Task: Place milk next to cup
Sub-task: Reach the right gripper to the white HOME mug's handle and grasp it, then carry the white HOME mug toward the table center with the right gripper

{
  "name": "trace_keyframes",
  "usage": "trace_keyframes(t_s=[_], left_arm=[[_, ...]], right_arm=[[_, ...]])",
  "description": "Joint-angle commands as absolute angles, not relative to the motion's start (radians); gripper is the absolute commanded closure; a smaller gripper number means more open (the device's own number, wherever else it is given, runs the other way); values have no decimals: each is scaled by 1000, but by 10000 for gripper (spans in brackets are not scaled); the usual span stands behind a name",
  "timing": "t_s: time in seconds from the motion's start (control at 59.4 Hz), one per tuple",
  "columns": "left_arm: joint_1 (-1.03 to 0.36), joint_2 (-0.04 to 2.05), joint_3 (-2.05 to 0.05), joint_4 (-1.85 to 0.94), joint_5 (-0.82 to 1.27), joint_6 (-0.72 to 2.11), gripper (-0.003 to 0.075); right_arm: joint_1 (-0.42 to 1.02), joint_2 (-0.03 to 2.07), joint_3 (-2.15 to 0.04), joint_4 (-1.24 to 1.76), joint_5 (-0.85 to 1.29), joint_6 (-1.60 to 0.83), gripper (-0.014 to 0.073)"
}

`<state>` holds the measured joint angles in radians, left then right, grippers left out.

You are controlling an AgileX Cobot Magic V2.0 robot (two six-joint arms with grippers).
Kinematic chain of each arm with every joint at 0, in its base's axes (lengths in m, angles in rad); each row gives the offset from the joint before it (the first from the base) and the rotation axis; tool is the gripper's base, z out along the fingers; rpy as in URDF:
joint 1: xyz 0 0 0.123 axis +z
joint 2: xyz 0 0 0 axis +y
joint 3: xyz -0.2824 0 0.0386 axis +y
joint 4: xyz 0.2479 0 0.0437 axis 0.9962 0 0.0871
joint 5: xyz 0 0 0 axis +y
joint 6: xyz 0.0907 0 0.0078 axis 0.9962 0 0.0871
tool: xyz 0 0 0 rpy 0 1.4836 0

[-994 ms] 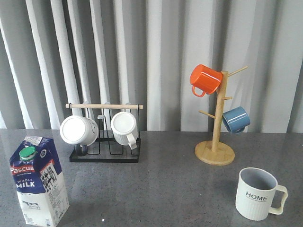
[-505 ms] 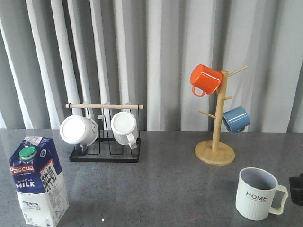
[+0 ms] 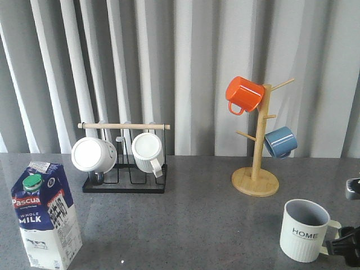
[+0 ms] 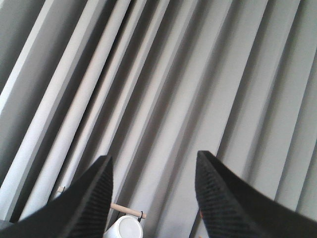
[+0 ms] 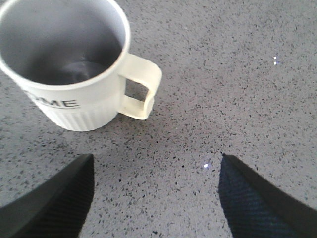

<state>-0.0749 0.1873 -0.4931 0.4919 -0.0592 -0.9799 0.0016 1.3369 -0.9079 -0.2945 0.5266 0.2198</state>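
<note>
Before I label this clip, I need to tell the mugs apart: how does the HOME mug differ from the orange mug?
The HOME mug stands upright on the grey table; the orange mug hangs tilted on the wooden mug tree. The HOME mug is cream-white, ribbed, with black lettering; the orange mug is smooth and unlettered. The HOME mug's handle is squarish, the orange mug's a rounded loop. Both have one handle.

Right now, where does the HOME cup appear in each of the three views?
Front view: the cup stands at lower right on the grey table, handle toward the right edge.
Left wrist view: not in it; only curtain and rack show.
Right wrist view: the cup fills the upper left, seen from above.
Shared landmark: its squarish handle, also the speckled table.
</note>
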Motion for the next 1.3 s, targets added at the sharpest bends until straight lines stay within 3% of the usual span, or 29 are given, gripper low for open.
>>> trace_keyframes(t_s=[0.0,0.64,0.808,0.893,1.078,1.28], left_arm=[[-81,208,-525,493,-108,-980,343],[-81,208,-525,493,-86,-980,343],[-81,208,-525,493,-86,-980,343],[-81,208,-525,493,-86,-980,343],[-81,208,-525,493,-84,-980,343],[-81,208,-525,493,-71,-980,343]], right_arm=[[-6,1344,-940,-322,434,224,92],[-7,1528,-941,-413,260,242,120],[-85,1605,-970,-463,167,271,151],[-126,1633,-980,-481,124,268,215],[-143,1620,-979,-524,56,263,610],[-142,1498,-980,-519,0,278,604]])
